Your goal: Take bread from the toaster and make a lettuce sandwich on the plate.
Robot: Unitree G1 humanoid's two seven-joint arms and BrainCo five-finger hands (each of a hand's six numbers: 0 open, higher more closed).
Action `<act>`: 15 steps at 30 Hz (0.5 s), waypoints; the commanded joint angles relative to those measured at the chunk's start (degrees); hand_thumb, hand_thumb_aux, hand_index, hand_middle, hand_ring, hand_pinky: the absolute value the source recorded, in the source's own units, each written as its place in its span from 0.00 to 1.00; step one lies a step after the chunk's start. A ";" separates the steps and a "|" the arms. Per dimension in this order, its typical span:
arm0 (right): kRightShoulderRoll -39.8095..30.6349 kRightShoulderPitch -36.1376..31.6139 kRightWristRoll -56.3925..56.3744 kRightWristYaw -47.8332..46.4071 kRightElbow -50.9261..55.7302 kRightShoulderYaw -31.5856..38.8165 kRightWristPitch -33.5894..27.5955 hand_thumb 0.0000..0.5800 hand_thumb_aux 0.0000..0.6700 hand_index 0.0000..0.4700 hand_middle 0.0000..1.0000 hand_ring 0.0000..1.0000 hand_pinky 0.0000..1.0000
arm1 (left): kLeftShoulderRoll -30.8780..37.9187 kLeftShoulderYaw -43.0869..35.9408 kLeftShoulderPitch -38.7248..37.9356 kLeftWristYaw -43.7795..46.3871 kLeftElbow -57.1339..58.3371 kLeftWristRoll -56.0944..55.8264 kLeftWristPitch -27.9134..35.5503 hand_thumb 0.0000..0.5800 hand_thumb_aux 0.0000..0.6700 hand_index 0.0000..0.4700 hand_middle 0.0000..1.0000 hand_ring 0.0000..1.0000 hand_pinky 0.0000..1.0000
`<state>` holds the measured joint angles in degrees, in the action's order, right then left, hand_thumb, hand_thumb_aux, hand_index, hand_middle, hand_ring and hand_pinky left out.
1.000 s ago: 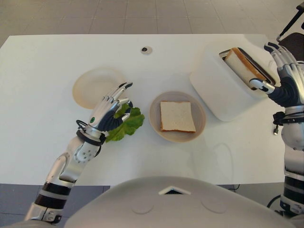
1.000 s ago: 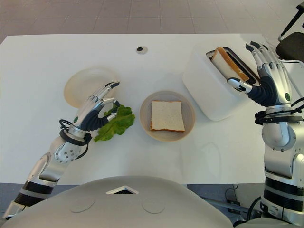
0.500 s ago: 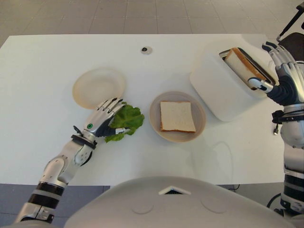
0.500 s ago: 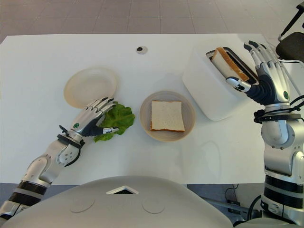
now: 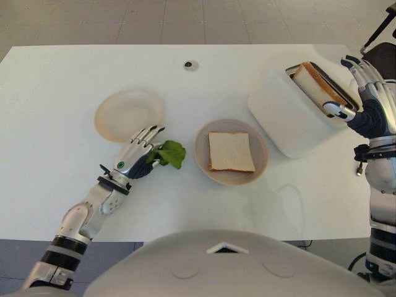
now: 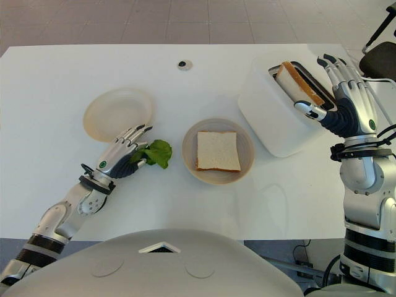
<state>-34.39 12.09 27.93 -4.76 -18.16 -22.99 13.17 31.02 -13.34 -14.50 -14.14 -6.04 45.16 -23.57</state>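
My left hand (image 5: 133,162) curls around the lettuce (image 5: 171,153), now bunched at its fingertips, plate (image 5: 201,151) just beyond; half a second ago it lay spread under flatter fingers.

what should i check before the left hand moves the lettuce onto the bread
1. left hand closed on lettuce: ok, fingers curled over its near edge.
2. lettuce clear of the table: cannot tell.
3. bread slice flat on plate: ok.
4. bare table between lettuce and plate: ok.
5. second slice in toaster: ok, standing in the slot.
6. right hand free: ok, open beside the toaster.
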 commanded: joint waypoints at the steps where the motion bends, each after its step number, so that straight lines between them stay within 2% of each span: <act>1: -0.35 -0.65 -0.34 -0.13 0.02 0.44 0.05 0.00 0.00 0.00 0.00 0.00 0.00 | -4.55 -2.52 4.12 5.07 -4.03 -7.58 -1.33 1.00 1.00 1.00 0.00 0.00 0.00; 7: -0.36 -0.92 -0.18 0.44 0.41 0.18 0.21 0.00 0.00 0.00 0.00 0.00 0.00 | -10.15 -10.29 11.95 11.80 1.50 -8.17 -2.89 1.00 1.00 1.00 0.00 0.00 0.00; 11: -0.42 -1.22 -0.14 1.01 0.93 -0.06 0.37 0.00 0.00 0.00 0.00 0.00 0.00 | -14.13 -15.13 18.46 9.74 12.80 -3.36 -4.14 1.00 1.00 1.00 0.00 0.00 0.00; 12: -0.49 -1.28 -0.13 1.14 1.08 -0.12 0.44 0.00 0.00 0.00 0.00 0.00 0.00 | -15.10 -16.04 20.09 8.68 16.08 -2.33 -4.40 1.00 0.99 0.99 0.00 0.00 0.00; 14: -0.61 -1.36 -0.09 1.39 1.42 -0.15 0.57 0.00 0.00 0.00 0.00 0.00 0.00 | -16.89 -17.12 22.64 6.21 21.52 -1.18 -4.95 0.99 0.89 0.89 0.00 0.00 0.00; 15: -0.59 -1.34 -0.06 1.52 1.55 -0.13 0.62 0.00 0.00 0.00 0.00 0.00 0.00 | -17.57 -17.69 23.71 4.67 23.61 -0.16 -5.05 0.99 0.91 0.91 0.00 0.00 0.00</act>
<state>-34.43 11.03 28.02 -3.26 -17.24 -23.05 13.65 14.36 -29.96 7.25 -7.46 13.81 42.81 -28.54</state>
